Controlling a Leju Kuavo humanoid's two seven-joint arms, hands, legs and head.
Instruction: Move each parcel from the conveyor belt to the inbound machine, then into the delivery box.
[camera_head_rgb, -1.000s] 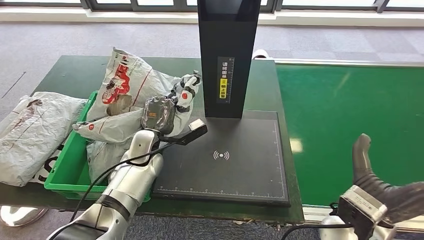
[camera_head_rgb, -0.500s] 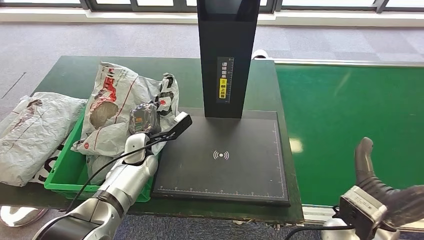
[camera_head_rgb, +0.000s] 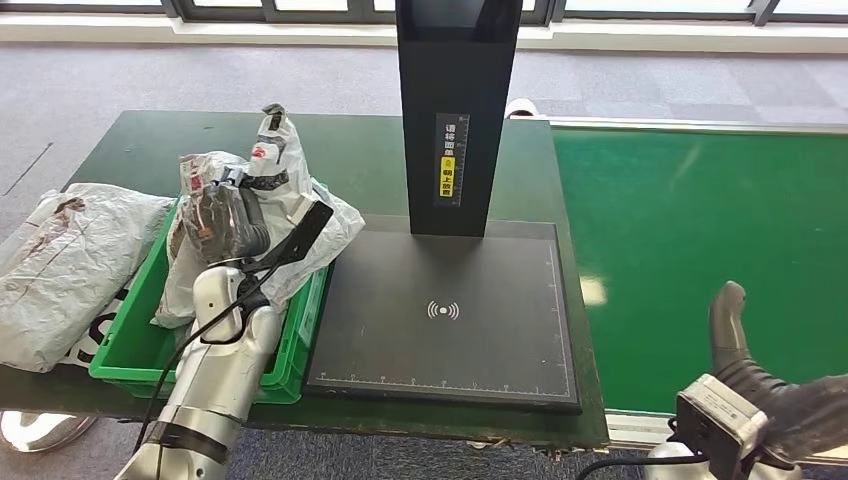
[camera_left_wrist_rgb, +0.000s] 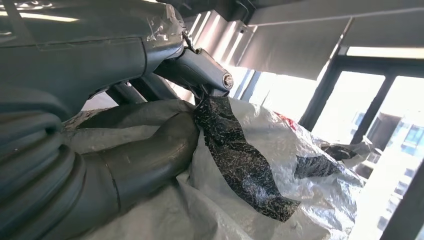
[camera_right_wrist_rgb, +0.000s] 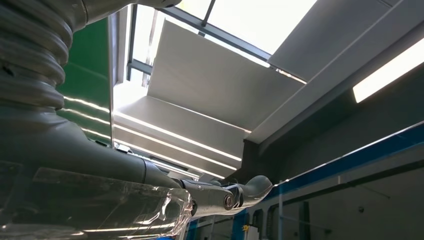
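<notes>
Head view shows the dark green table (camera_head_rgb: 140, 140) carrying the inbound machine (camera_head_rgb: 455, 115), a tall black column rising from a flat matte black scanning plate printed with a white wireless mark. To the right of the machine runs the conveyor belt (camera_head_rgb: 700, 240), a smooth bright green surface edged in pale metal. To the left of the machine sits the delivery box (camera_head_rgb: 135, 345), a green plastic crate with straight walls, and beyond it, farther from the machine, a crumpled grey-white plastic bag (camera_head_rgb: 60, 265) lies half on the table edge. The silver left arm reaches up over the box, and the left hand (camera_head_rgb: 222, 225) grips the parcel (camera_head_rgb: 285, 215), a wrinkled white poly mailer with black and red print, held over the box just left of the scanning plate. In the left wrist view the thick grey thumb (camera_left_wrist_rgb: 150, 150) presses into the crinkled film of the parcel. The right hand (camera_head_rgb: 745, 350) rests low beside the belt, right of the machine, with one dark finger raised and nothing in it.
</notes>
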